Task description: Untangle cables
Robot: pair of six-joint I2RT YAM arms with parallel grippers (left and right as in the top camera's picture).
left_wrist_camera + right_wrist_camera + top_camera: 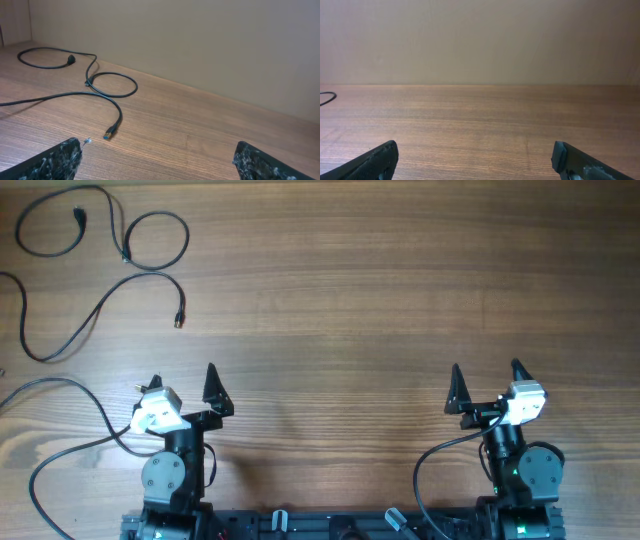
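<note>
Black cables are lying in loose loops on the wooden counter, at the upper left of the overhead frame. They are sitting above the left hand and well apart from it. That hand is gaping wide and gripping nothing. At lower right, the right hand is likewise standing open and empty, farther away.

Thin black cables on a brown, wood-grained table
</note>
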